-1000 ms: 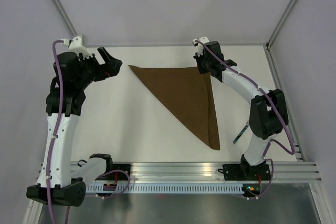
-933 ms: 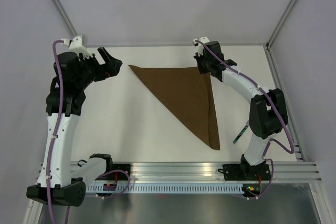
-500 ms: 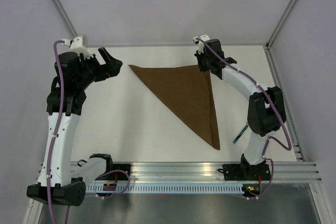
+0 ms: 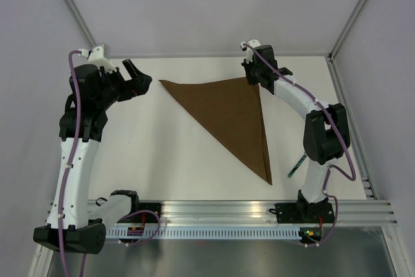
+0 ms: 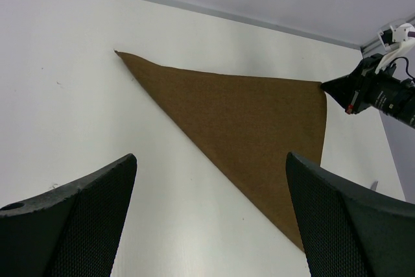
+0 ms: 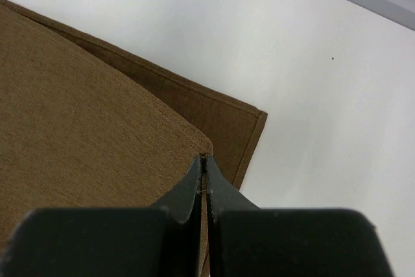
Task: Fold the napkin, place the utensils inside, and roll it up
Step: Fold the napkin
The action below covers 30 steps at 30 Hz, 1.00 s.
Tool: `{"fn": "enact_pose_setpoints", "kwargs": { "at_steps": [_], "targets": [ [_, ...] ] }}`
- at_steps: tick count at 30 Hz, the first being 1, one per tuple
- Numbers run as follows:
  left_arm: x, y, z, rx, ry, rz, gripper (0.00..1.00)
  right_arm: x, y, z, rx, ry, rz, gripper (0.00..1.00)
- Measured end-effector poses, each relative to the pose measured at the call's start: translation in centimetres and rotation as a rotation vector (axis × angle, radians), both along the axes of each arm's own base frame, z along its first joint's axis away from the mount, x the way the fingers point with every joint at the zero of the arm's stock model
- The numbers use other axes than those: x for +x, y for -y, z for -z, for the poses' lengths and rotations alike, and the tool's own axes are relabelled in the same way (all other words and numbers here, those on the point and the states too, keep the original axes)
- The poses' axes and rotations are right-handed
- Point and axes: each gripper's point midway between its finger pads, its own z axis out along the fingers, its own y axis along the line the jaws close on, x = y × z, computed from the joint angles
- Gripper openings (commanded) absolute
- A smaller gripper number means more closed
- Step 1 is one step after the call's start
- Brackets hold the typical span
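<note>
Napkin [image 4: 230,118] of dark brown cloth, folded into a triangle, is on the white worktop [image 4: 162,141] with its far right corner held up. Its long edge runs from the far left corner down to a point near the front rail [image 4: 220,211], and a shorter edge runs along the right side.

The right end effector [image 4: 253,81] sits at the napkin's far right corner with its jaws pressed together. The right wrist camera shows the fingertips [image 6: 191,186] meeting on the rounded corner of the upper layer, which appears to be pinched between them. The lower layer's corner pokes out just beyond.

The left end effector [image 4: 137,76] hovers just left of the napkin's far left corner, jaws spread wide, gripping nothing.

The knife [image 4: 294,170] lies near the front right of the worktop, apart from the napkin. Its teal handle is partly hidden behind the right arm [image 4: 321,137].
</note>
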Motion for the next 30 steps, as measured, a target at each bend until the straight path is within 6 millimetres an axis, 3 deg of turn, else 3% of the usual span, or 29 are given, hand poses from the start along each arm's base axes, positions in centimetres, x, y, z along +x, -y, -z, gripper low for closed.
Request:
{"fn": "enact_pose_setpoints", "kwargs": {
  "at_steps": [9, 23, 30],
  "targets": [
    [0.0, 0.0, 0.1, 0.0, -0.002, 0.0, 1.0, 0.8, 0.7, -0.3, -0.001, 0.008, 0.016, 0.0],
    [0.4, 0.0, 0.5, 0.0, -0.009, 0.0, 1.0, 1.6, 1.1, 1.1, -0.017, -0.013, 0.024, 0.0],
    [0.6, 0.0, 0.9, 0.001, -0.018, 0.0, 1.0, 2.5, 1.6, 0.6, -0.016, -0.002, 0.035, 0.01]
  ]
}}
